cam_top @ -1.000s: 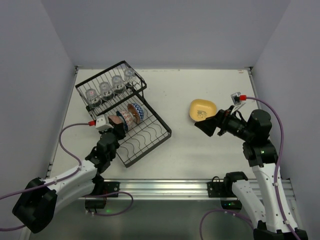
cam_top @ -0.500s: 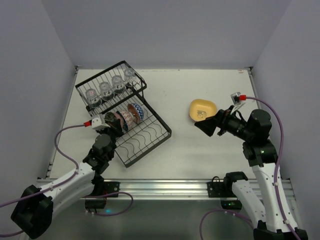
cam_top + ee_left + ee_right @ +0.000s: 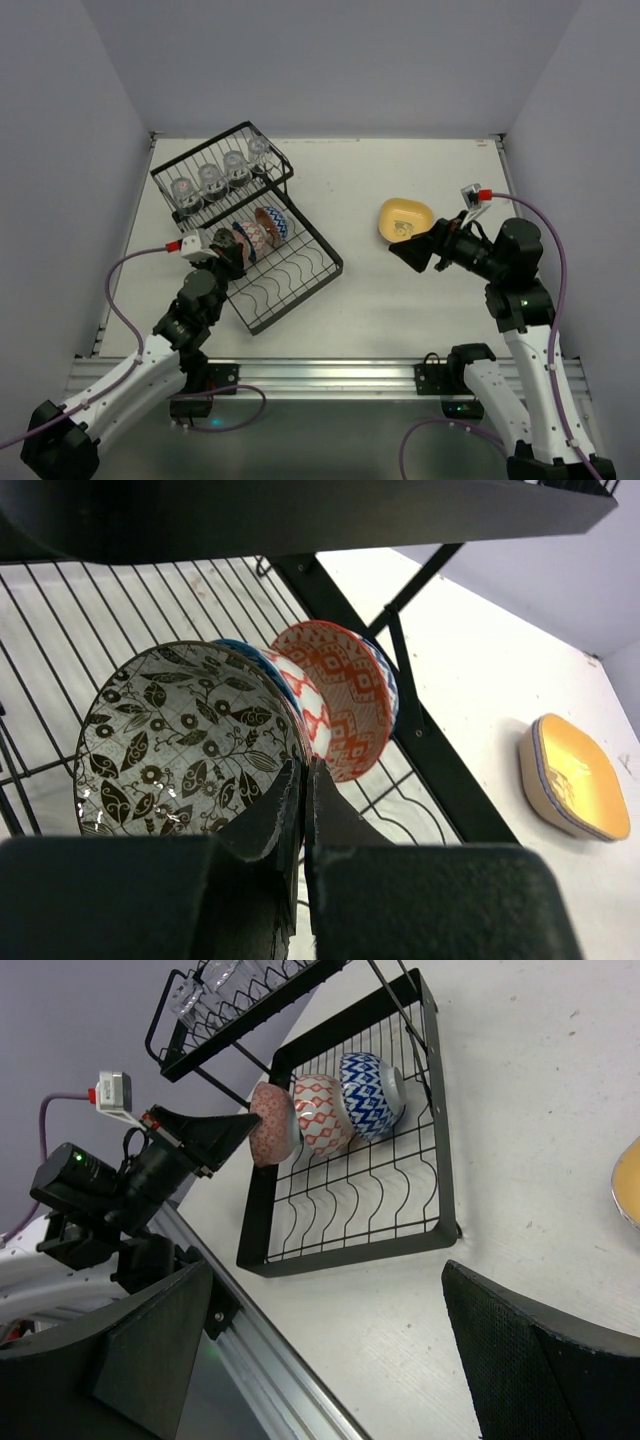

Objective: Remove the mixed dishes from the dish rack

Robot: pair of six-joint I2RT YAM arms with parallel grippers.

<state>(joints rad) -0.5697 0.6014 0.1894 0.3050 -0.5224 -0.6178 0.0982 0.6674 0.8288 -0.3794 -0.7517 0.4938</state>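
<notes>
My left arm stretches low into the dish rack (image 3: pixel 322 268), left claw (image 3: pixel 305 772) pinched on the pink bowl (image 3: pixel 271 1126) rim. My right claw (image 3: pixel 413 252) hovers above the table (image 3: pixel 400 305), spread wide.

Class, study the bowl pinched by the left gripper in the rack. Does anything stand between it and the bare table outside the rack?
Only the dish rack's low rim, which the leaf-patterned bowl would have to be lifted over. The left gripper is shut on that bowl's edge. The red-patterned bowl stands right behind it, on the far side.
</notes>
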